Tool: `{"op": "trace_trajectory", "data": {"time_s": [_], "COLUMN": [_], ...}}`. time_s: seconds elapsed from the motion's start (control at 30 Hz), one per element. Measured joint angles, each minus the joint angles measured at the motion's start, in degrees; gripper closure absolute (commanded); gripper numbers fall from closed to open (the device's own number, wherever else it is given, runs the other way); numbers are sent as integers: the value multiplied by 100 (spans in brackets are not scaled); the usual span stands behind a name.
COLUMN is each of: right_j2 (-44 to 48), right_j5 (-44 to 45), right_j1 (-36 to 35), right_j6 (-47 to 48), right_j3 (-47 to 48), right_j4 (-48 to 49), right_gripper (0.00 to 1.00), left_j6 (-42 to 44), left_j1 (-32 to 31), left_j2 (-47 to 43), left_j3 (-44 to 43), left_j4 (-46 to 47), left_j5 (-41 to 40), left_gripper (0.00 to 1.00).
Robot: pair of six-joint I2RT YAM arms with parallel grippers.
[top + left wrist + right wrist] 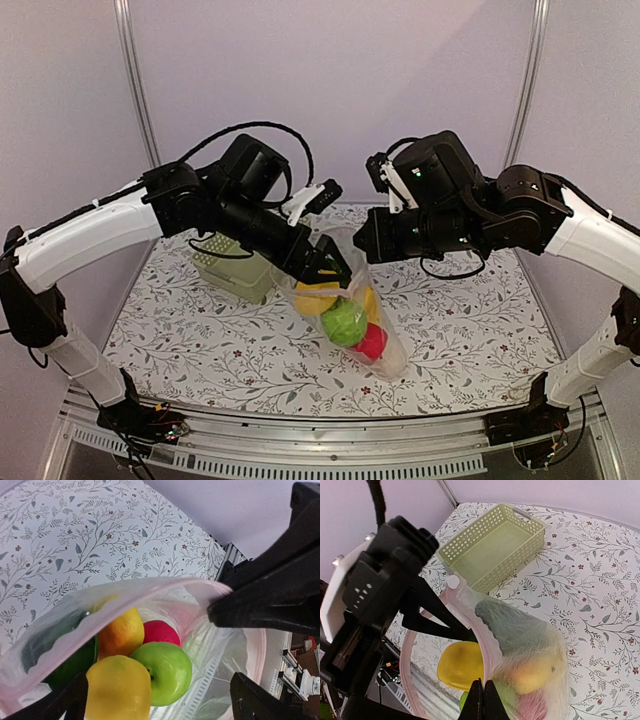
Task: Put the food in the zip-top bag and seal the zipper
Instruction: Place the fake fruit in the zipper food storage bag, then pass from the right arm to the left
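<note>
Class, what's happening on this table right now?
The right gripper is shut on the mouth edge of a clear bag. The left gripper stands open at that mouth. A green apple, a red fruit and other toy food lie inside. The zipper is not yet closed, and the basket is empty.

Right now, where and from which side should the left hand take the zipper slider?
Probably pinch the white slider from above, across the zip strip: it stands proud at the strip's end toward the basket, and the right hand holds the strip.
</note>
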State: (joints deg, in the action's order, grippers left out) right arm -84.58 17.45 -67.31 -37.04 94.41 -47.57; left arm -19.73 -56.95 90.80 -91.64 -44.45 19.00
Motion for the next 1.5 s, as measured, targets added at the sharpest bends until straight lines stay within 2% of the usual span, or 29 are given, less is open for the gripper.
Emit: {"op": "trace_trajectory", "data": {"time_s": [0.07, 0.17, 0.27, 0.47, 0.53, 0.73, 0.9, 1.0, 1.17, 1.5], "right_j2": [9, 9, 9, 11, 11, 11, 28, 68, 190, 240], "right_j5": [0, 0, -2, -2, -2, -2, -140, -319, -988, -2767], "right_j1": [0, 0, 0, 0, 0, 0, 4, 26, 229, 479], "right_j6": [0, 0, 0, 0, -2, 2, 177, 367, 697, 1309], "right_j3": [0, 0, -2, -24, -26, -31, -31, -28, 52, 581], "right_j4": [-2, -4, -7, -4, -4, -2, -9, -44, -155, -136], "right_gripper": [100, 100, 100, 100, 100, 100, 100, 100, 100, 100], "left_j6": [-9, -74, -85, -155, -153, -131, -22, 44, 315, 925], "left_j1": [0, 0, -2, -2, -2, -4, 151, 546, 1320, 1357], "left_j2": [-201, -417, -527, -527, -527, -772, -1580, -2050, -2669, -3425], "left_j3": [-2, -4, -4, 0, 2, 76, 79, 188, 1003, 2133], "left_j4": [-85, -197, -328, -612, -684, -586, -319, -188, -39, 321], "left_j5": [-83, -181, -212, -205, -210, -542, -664, -597, -321, 715], "left_gripper": [8, 25, 36, 47, 47, 33, 28, 27, 26, 25]}}
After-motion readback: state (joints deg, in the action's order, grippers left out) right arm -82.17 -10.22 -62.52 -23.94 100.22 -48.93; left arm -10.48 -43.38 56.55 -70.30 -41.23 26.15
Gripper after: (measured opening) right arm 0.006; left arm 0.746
